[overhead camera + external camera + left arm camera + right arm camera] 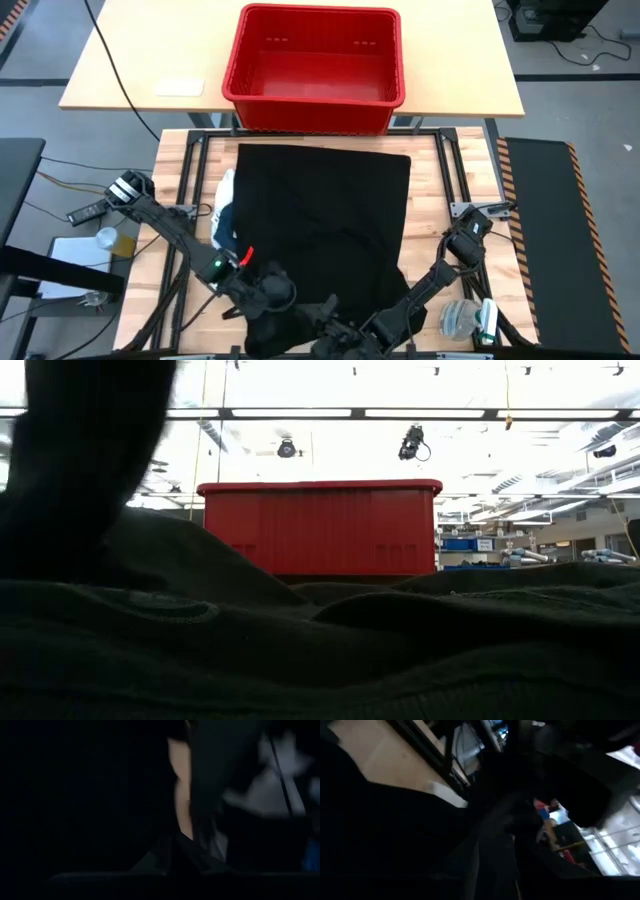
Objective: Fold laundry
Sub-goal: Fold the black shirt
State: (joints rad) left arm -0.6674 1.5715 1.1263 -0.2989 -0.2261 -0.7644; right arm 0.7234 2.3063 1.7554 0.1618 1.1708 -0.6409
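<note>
A large black garment (320,215) lies spread over the middle of the wooden table, and its near edge is bunched into a lump. In the low view the black garment (320,650) fills the foreground. A white piece with a bit of blue (225,208) sticks out from under its left edge. My left gripper (272,292) is shut at the bunched near edge. My right gripper (335,318) reaches in level from the right to the same lump, close beside the left one. Both wrist views show much dark cloth. My left gripper has the black garment at its bunched near edge (262,305), coming slanting down from the table's left. Dark cloth and the gripper itself hide the place of contact, so the layers and the kind of hold do not show. The rest of the garment lies on the table.
An empty red crate (315,60) stands on the lighter table beyond the far edge, also seen as the red crate (320,525) in the low view. A clear plastic object (462,320) lies at the near right. Metal rails (455,170) frame the wooden top.
</note>
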